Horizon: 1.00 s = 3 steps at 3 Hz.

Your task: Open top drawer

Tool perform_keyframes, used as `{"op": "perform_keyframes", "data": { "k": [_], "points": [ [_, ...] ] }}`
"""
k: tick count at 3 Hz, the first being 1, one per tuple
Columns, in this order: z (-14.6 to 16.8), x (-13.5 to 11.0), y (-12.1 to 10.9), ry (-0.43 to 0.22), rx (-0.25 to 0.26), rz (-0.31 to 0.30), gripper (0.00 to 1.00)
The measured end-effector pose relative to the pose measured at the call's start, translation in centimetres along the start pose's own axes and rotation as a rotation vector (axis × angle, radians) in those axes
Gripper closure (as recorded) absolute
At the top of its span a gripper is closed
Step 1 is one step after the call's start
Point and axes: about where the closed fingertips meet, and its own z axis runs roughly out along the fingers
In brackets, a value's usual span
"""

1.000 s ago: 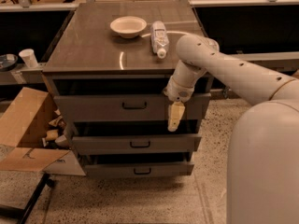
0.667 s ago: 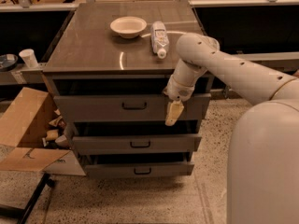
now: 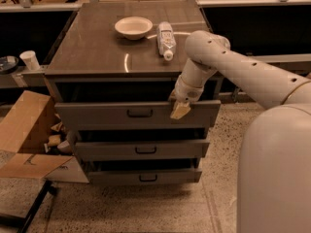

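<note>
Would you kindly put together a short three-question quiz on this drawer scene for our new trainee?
1. True or false: the gripper is at the front panel of the top drawer, right of its handle in the picture.
2. Which lies on the cabinet top beside the bowl? A) a mug B) a bottle C) a sponge
3. How many drawers does the cabinet have?
Key: 1 true; 2 B; 3 three.

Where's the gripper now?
Centre-right in view: the gripper is at the top drawer's upper front edge, right of its black handle, below the bottle.
</note>
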Motion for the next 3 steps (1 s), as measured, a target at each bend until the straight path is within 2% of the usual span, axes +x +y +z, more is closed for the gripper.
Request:
{"op": "perform_keyframes", "data": {
  "k": [1,2,3],
  "points": [
    [-0.7,-0.3,0.1,0.000,0.000,0.000,1.00],
    [-0.2,0.2,3.2,-0.044,-0.041,-0.056,1.00],
    [0.1,0.5,3.5,-0.045,-0.049,-0.063,0.73]
  ]
}}
